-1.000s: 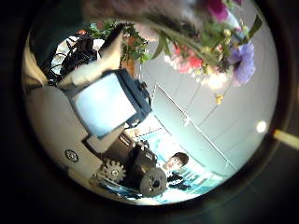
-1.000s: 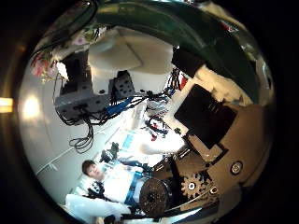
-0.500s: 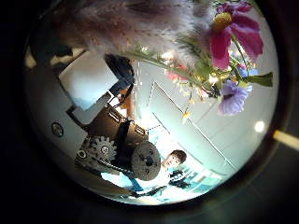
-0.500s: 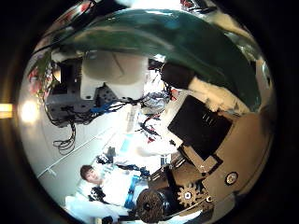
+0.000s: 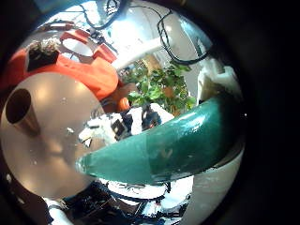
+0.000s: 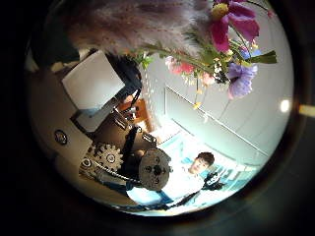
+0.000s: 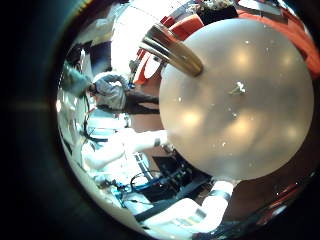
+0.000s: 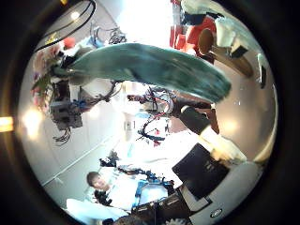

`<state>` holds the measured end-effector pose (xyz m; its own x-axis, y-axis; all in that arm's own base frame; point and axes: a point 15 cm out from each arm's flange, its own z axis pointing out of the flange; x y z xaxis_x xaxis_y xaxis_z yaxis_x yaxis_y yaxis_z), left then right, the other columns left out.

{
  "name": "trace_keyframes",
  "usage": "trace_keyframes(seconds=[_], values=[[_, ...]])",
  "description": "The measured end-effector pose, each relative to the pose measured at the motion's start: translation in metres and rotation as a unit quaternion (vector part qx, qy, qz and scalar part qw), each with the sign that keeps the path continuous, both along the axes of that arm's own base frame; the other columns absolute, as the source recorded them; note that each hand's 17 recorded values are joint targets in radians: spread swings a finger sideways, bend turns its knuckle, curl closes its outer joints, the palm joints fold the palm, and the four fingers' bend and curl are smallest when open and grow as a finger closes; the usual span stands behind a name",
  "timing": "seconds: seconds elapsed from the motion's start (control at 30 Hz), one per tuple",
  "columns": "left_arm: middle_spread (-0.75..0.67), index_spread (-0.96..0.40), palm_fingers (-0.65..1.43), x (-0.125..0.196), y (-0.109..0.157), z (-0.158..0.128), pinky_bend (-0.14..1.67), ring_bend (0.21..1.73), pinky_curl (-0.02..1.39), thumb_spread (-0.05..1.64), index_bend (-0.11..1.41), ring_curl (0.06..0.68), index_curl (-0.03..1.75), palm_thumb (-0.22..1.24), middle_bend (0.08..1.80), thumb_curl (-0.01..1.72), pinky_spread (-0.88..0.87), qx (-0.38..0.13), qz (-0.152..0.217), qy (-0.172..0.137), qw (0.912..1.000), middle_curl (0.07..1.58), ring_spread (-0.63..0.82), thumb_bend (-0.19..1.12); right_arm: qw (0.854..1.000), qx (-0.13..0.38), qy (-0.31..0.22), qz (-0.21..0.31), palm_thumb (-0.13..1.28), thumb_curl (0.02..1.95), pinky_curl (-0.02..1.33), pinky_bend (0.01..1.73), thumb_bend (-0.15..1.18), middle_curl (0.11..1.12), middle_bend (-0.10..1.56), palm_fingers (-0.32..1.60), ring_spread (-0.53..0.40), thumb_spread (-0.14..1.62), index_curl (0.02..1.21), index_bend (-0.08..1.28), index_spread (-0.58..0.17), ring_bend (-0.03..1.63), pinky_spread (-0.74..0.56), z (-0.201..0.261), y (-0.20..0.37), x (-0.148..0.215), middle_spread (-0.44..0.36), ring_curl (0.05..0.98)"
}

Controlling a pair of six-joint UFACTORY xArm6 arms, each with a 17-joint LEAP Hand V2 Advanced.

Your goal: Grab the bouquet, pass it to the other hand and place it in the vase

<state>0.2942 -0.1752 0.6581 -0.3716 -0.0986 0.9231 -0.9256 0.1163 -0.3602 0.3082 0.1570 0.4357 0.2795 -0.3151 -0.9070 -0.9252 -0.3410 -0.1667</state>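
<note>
The bouquet (image 5: pixel 169 145), in a paper cone wrap with leaves at its wide end, lies right across my left palm. My left hand (image 6: pixel 98 84) has its fingers curled at the wrap, under the blossoms (image 6: pixel 231 39) and a feathery plume. In the right thumb side view the bouquet (image 8: pixel 141 66) hangs a little away from the palm, with a hand (image 8: pixel 67 108) at its flower end. My right hand (image 8: pixel 211 169) shows relaxed fingers that touch nothing. The vase (image 8: pixel 225 42), a tall narrow tube, stands on the round table (image 7: pixel 240 100) below.
A curved sofa stands round the far side of the table. The vase (image 5: pixel 19 108) is near the table's rim in the left little finger side view. A white arm (image 7: pixel 215 205) reaches along below the table in the right little finger side view.
In the right thumb side view the bouquet wrap filled the space near the palm; now it is smaller and farther, with table and vase in sight. The left view shifted little.
</note>
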Motion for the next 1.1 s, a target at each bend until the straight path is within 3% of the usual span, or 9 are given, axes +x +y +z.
trace_keyframes(seconds=[0.23,0.4,0.73,1.1], values=[[-0.57,-0.76,1.04,0.005,0.022,0.029,1.36,1.51,0.72,1.06,0.78,0.569,0.77,1.07,1.09,0.81,-0.51,0.013,0.060,-0.057,0.9965,1.09,-0.40,0.06,1.000,0.002,0.007,-0.002,0.80,0.68,0.68,0.86,-0.03,0.46,0.54,-0.02,0.006,0.95,0.56,0.23,-0.322,0.86,0.13,-0.005,0.000,0.000,-0.031,0.424],[-0.57,-0.78,1.03,0.012,0.040,0.044,1.36,1.52,0.73,1.08,0.73,0.570,0.87,1.06,1.10,0.84,-0.51,0.014,0.120,-0.099,0.9878,1.09,-0.40,0.05,1.000,-0.002,0.003,-0.016,0.80,0.65,0.59,0.77,-0.03,0.40,0.42,-0.04,0.112,0.96,0.48,0.17,-0.315,0.75,0.31,-0.009,-0.002,0.009,0.023,0.359],[-0.56,-0.82,1.03,0.026,0.053,0.042,1.34,1.52,0.74,1.09,0.62,0.567,1.06,1.06,1.11,0.88,-0.52,0.006,0.182,-0.125,0.9752,1.08,-0.39,0.04,0.997,-0.006,-0.006,-0.079,0.79,0.61,0.48,0.67,-0.03,0.35,0.30,-0.04,0.190,0.95,0.37,0.14,-0.277,0.61,0.42,-0.013,-0.006,0.044,0.107,0.291],[-0.55,-0.85,1.05,0.047,0.083,0.028,1.32,1.52,0.76,1.11,0.52,0.562,1.22,1.07,1.11,0.92,-0.54,0.006,0.236,-0.137,0.9619,1.08,-0.39,0.03,0.993,0.053,0.024,-0.107,0.79,0.58,0.41,0.64,-0.02,0.34,0.26,0.00,0.216,0.96,0.30,0.15,-0.247,0.56,0.44,-0.014,0.003,0.058,0.136,0.266]])
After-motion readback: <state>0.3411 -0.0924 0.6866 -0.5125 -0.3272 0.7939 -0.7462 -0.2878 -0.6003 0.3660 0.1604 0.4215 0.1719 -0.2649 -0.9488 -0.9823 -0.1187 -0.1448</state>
